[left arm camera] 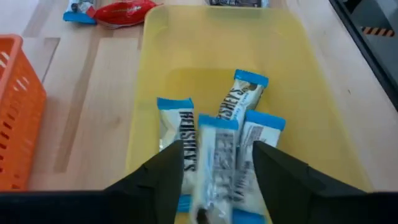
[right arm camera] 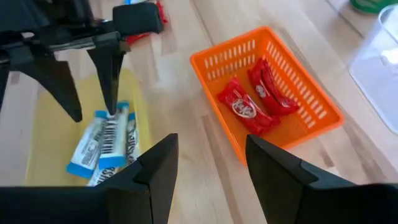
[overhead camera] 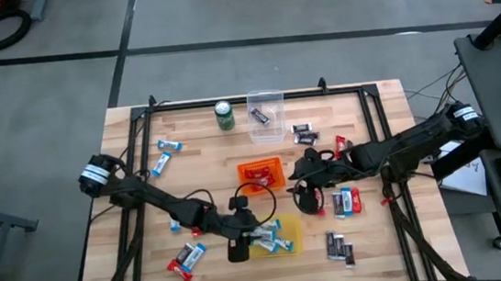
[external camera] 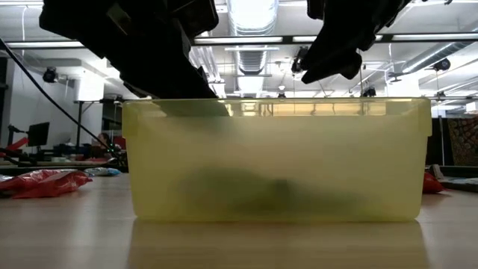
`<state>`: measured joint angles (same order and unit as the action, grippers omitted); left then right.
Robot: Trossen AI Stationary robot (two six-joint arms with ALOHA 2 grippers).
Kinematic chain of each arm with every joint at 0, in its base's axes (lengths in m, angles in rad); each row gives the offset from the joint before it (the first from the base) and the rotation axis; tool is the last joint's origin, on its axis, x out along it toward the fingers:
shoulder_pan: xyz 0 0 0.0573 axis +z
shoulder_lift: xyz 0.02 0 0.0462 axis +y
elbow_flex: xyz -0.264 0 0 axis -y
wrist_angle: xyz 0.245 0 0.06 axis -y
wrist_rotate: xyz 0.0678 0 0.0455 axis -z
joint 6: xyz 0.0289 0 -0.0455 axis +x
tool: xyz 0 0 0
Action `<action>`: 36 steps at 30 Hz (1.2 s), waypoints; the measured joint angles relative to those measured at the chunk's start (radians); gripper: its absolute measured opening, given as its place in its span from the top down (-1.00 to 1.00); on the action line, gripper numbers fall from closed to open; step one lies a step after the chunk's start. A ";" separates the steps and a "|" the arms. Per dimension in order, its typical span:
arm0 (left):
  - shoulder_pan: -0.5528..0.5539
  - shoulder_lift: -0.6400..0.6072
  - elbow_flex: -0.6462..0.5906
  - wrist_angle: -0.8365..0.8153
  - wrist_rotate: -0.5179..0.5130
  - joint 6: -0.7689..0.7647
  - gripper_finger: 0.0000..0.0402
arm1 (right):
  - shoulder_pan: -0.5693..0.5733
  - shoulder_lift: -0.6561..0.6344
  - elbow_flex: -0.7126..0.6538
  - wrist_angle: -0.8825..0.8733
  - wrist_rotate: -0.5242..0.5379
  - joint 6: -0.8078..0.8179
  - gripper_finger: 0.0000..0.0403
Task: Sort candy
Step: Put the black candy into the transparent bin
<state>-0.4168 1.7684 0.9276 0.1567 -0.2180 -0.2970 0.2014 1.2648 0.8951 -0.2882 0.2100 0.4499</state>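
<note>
With the left gripper [left arm camera: 214, 171] jaws apart above the yellow plastic bin [left arm camera: 317, 99], we judge the blue-and-white wrapped candy bar [left arm camera: 214, 165] between them may snag on withdrawal; right gripper [right arm camera: 208, 165] hovers, jaws apart.

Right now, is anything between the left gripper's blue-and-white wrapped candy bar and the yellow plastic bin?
Nothing visible. The left gripper hangs open over the yellow plastic bin, and the blue-and-white wrapped candy bar is between its fingers, directly above bars already inside.
</note>
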 joint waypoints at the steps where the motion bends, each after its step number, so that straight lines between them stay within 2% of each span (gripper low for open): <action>1: 0.000 -0.002 0.000 -0.006 0.000 0.002 0.09 | -0.010 0.000 0.000 -0.005 0.000 0.012 0.12; 8: 0.009 -0.086 0.000 -0.134 0.007 0.046 0.04 | -0.144 0.000 0.001 -0.072 0.001 0.035 0.21; 16: 0.008 -0.288 -0.063 -0.178 -0.083 0.144 0.05 | -0.455 0.001 0.000 -0.311 0.001 0.048 0.38; 19: 0.012 -0.387 -0.123 -0.178 -0.145 0.174 0.05 | -0.575 0.018 0.000 -0.358 -0.007 0.003 0.39; 22: 0.027 -0.488 -0.187 -0.170 -0.200 0.189 0.05 | -0.661 0.062 -0.002 -0.360 -0.058 -0.059 0.37; 29: 0.065 -0.655 -0.343 -0.008 -0.263 0.210 0.05 | -0.721 0.206 -0.004 -0.358 -0.086 -0.160 0.26; 36: 0.068 -0.711 -0.446 0.168 -0.272 0.248 0.05 | -0.738 0.288 -0.003 -0.355 -0.079 -0.185 0.21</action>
<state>-0.3489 1.0574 0.4815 0.3242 -0.4903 -0.0486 -0.5361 1.5529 0.8917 -0.6435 0.1310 0.2651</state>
